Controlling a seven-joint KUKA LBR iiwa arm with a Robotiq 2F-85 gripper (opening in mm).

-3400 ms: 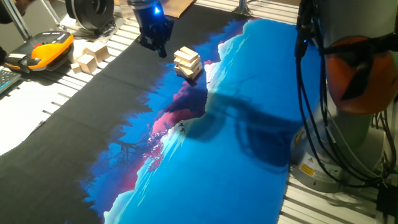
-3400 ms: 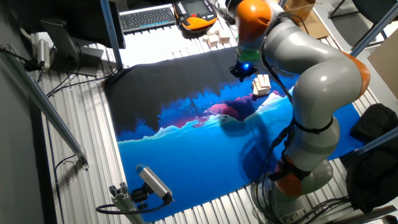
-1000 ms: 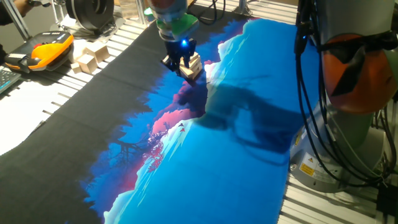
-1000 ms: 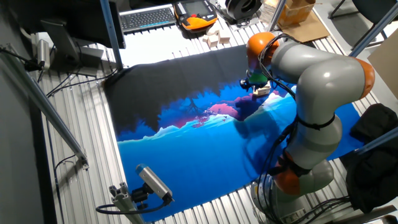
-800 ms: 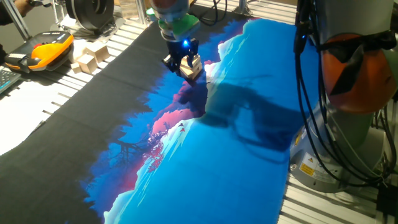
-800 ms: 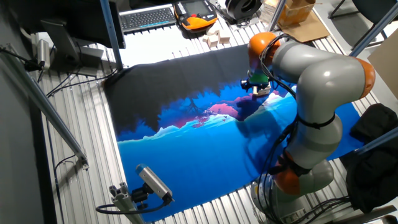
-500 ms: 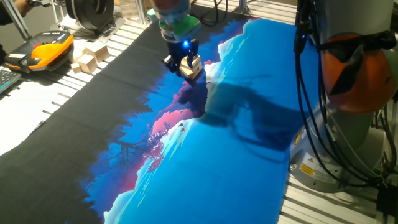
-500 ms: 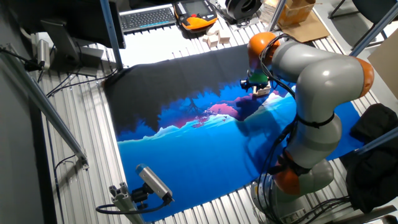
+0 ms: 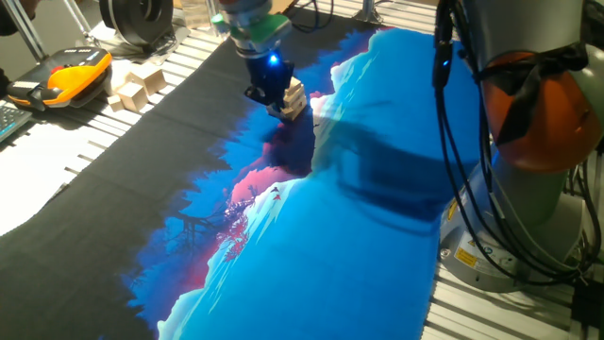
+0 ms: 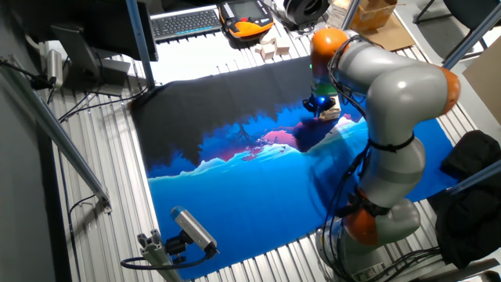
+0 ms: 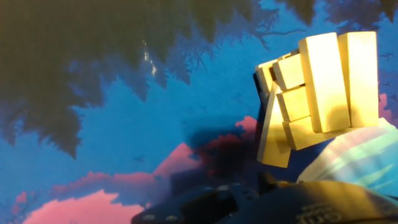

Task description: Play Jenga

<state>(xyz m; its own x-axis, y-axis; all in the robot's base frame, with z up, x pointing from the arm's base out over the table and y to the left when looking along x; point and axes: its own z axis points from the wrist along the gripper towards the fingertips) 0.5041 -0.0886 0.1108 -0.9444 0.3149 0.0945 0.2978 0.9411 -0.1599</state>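
The Jenga tower (image 9: 294, 98) is a small stack of pale wooden blocks standing on the blue and pink part of the mat. It also shows in the other fixed view (image 10: 329, 114) and at the right of the hand view (image 11: 317, 87), where one block leans at its left side. My gripper (image 9: 267, 91) is low, right beside the tower's left side, with a blue light on the hand. In the other fixed view my gripper (image 10: 320, 105) partly covers the tower. The tower is not between the fingers in the hand view. The fingertips are not clear in any view.
Chunky pale wooden cubes (image 9: 138, 87) sit apart at the mat's far left edge, also seen in the other fixed view (image 10: 271, 48). An orange and black pendant (image 9: 68, 77) and a keyboard (image 10: 186, 21) lie beyond them. The arm's base (image 9: 538, 189) stands at the right.
My gripper came down from behind the tower to its side. In the last half second it shifted slightly left and the arm's elbow swung. The tower still stands.
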